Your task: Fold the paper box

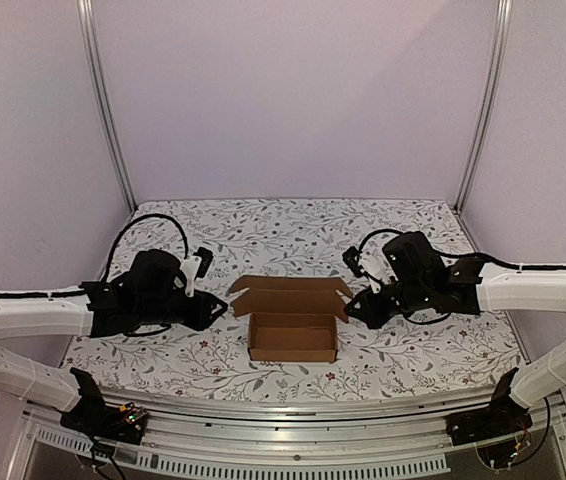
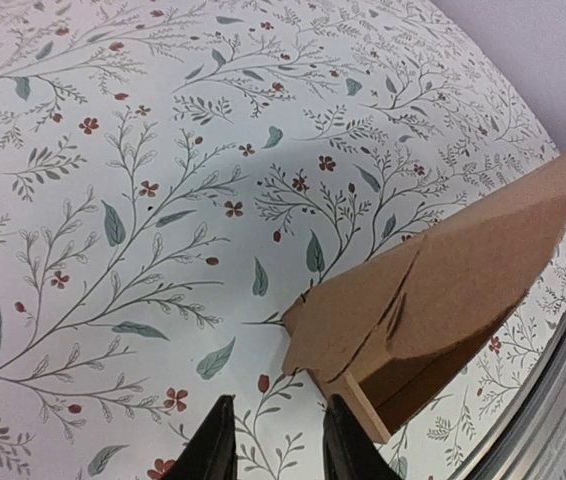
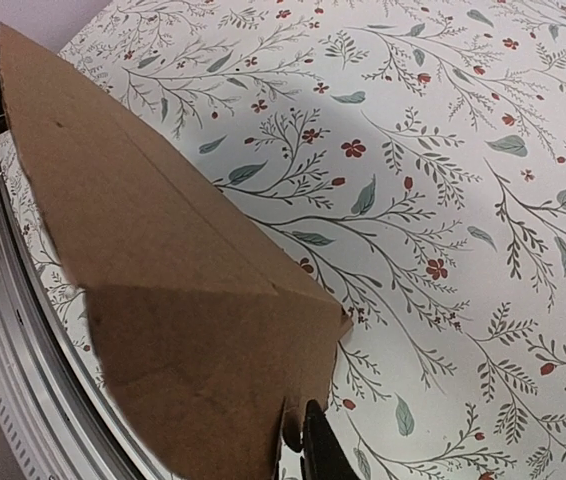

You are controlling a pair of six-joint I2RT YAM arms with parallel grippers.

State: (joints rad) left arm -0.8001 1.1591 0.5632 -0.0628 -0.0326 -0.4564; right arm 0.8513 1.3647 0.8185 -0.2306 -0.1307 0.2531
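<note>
1. Your left gripper (image 2: 278, 455) has its fingers parted with nothing between them, just short of the paper box (image 1: 293, 335) at its left end. Approach that end squarely.
2. Your right gripper (image 1: 358, 308) shows one finger (image 3: 315, 450) against the right end panel. The other is hidden, so I cannot tell whether it pinches. Confirm before pulling.
3. The box sits mid-table (image 1: 433, 350) with its tray open and nothing visible inside.
4. The lid (image 1: 291, 288) on the far side stands open. Steady the tray when folding.

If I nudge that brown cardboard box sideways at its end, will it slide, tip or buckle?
Probably slides: the open brown cardboard box sits low and flat on the floral tablecloth, so tipping seems unlikely. Its thin end flap would likely bend first. It looks empty, so probably light.
</note>
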